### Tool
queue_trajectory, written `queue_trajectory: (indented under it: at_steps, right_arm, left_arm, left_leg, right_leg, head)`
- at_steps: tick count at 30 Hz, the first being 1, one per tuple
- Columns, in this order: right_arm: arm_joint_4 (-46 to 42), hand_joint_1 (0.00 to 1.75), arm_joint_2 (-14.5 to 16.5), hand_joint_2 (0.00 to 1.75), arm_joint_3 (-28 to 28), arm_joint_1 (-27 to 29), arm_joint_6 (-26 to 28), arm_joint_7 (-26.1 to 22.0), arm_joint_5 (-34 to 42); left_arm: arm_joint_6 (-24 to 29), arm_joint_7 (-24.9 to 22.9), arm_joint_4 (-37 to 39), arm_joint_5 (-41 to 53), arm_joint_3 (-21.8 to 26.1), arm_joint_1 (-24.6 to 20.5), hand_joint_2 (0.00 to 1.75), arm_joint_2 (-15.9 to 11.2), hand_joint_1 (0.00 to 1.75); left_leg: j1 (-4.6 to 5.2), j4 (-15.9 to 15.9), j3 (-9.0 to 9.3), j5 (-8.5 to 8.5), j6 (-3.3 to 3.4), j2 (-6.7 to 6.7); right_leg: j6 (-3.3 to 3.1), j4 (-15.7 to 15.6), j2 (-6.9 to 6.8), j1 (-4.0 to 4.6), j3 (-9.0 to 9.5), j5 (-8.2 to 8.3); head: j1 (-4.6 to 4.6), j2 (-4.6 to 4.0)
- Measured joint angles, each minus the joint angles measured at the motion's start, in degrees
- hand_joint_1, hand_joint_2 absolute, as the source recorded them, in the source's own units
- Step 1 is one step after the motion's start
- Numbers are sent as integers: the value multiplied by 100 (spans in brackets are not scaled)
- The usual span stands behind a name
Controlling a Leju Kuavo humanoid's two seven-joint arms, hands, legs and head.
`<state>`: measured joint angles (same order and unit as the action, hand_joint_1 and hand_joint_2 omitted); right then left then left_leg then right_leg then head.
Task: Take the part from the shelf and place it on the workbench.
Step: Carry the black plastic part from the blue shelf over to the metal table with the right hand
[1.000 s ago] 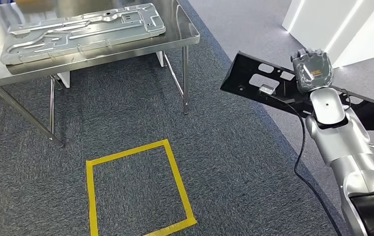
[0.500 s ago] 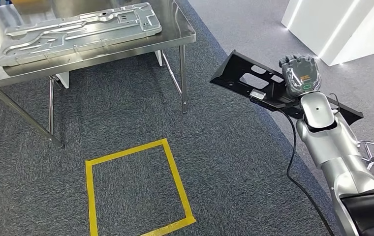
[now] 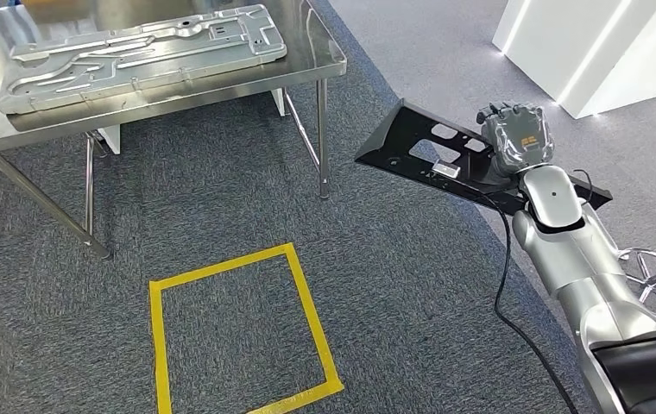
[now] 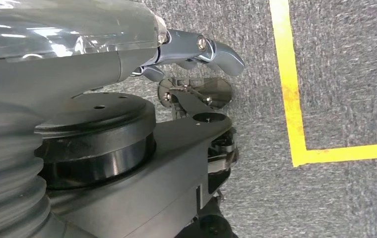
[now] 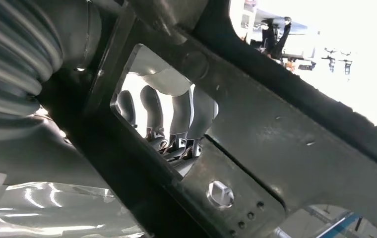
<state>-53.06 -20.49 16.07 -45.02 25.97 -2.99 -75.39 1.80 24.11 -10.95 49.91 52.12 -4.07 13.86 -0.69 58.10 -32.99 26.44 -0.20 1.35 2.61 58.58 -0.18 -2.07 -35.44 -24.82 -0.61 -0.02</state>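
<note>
1. The right hand [image 3: 519,138], at centre right of the head view, grasps the black plastic part [image 3: 419,142]; its fingers curl over the part's far edge. In the right wrist view the fingers [image 5: 176,119] show through a cutout in the part [image 5: 285,144], confirming the hold.
2. The part hangs in the air above the grey carpet [image 3: 221,198], tilted, with its pointed end toward the frame's centre. It is well apart from the steel workbench [image 3: 307,65] at upper left.
3. Change: over the last second the part and the right hand have travelled leftward and slightly downward in the frame, nearer the workbench. The bench and the yellow tape square [image 3: 238,332] have hardly shifted, so the movement appears to be the arm's.
4. Judgement: the carry phase is under way; placement is not yet done.
5. A large stamped metal panel [image 3: 139,52] covers most of the workbench top. Free surface for set-down looks limited, chiefly along the near edge.
6. The left hand [image 4: 196,49] hangs over the carpet near the tape line; it is open.
</note>
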Motion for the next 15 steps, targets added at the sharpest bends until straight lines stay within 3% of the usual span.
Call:
queue_trajectory:
  at_steps: [8,13,15]
  right_arm:
    - [92,175,76,175,113,54,198,-77,292]
    - [68,175,98,175,152,122,216,-114,461]
    - [37,175,103,175,156,145,217,-148,505]
  left_arm:
    - [-4,72,0,-106,56,-2,175,-4,0]
    - [3,79,0,-130,92,-5,175,-21,0]
    - [29,73,0,-137,114,-11,175,-24,0]
  left_leg:
    - [2,14,-4,8,8,0]
    - [17,64,-38,50,82,-2]
    - [22,-2,-29,52,138,4]
  right_leg:
    - [6,-6,0,-11,1,4]
    - [44,-28,2,-49,3,19]
    - [100,-3,5,-40,18,92]
  head:
    - [0,0]
    - [0,0]
    - [1,0]
